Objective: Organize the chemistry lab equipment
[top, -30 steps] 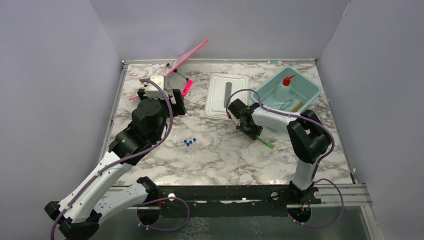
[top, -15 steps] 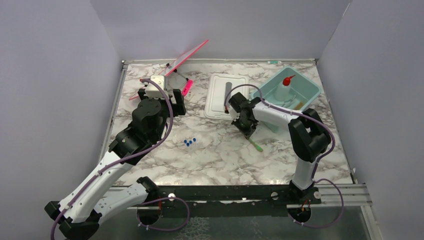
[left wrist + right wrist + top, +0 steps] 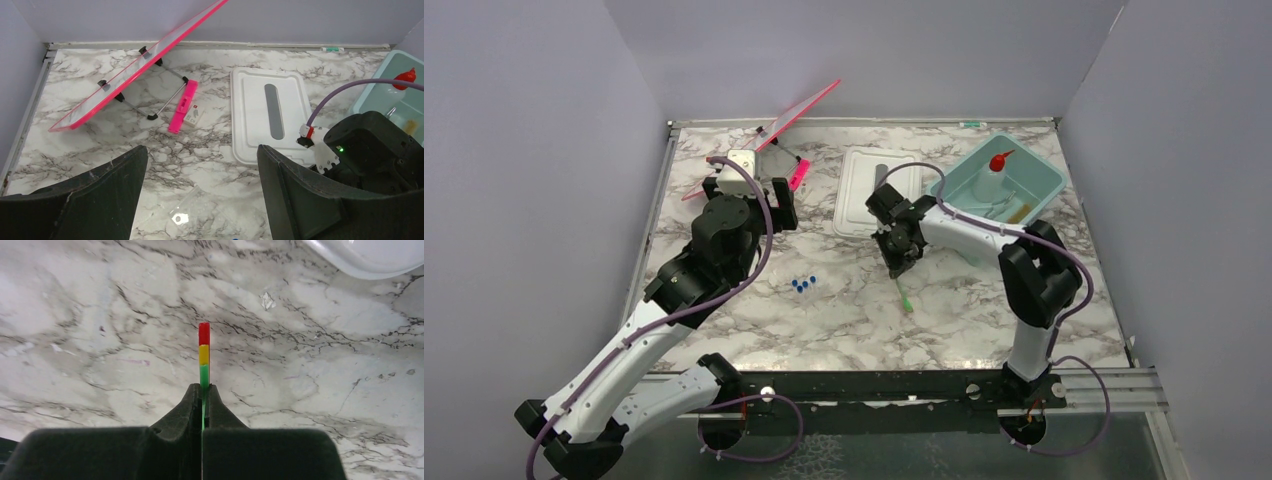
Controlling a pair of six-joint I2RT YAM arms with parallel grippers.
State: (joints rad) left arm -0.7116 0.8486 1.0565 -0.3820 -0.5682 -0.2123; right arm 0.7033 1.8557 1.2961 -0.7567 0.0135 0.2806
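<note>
My right gripper (image 3: 896,260) is shut on the green-tipped stick (image 3: 903,291), just in front of the white lid. In the right wrist view the stick (image 3: 204,354) pokes out past the closed fingertips (image 3: 203,388) with green, yellow and red bands, above the marble. My left gripper (image 3: 200,155) stands open over the marble with nothing between its fingers (image 3: 300,190). A cluster of blue-capped tubes (image 3: 803,285) lies at the table's middle. The white squeeze bottle with red nozzle (image 3: 995,176) stands in the teal tub (image 3: 1047,178), with other small items beside it.
A white lid (image 3: 864,195) lies at the back centre, also in the left wrist view (image 3: 250,115). A pink-edged tilted stand (image 3: 135,65) and a pink flat piece (image 3: 182,106) sit at the back left. A clear bag (image 3: 187,212) lies below the left gripper.
The right gripper closed on the stick and swung left toward the lid; the stick's green tip moved from the right to point toward the near edge. The left arm stayed still.
</note>
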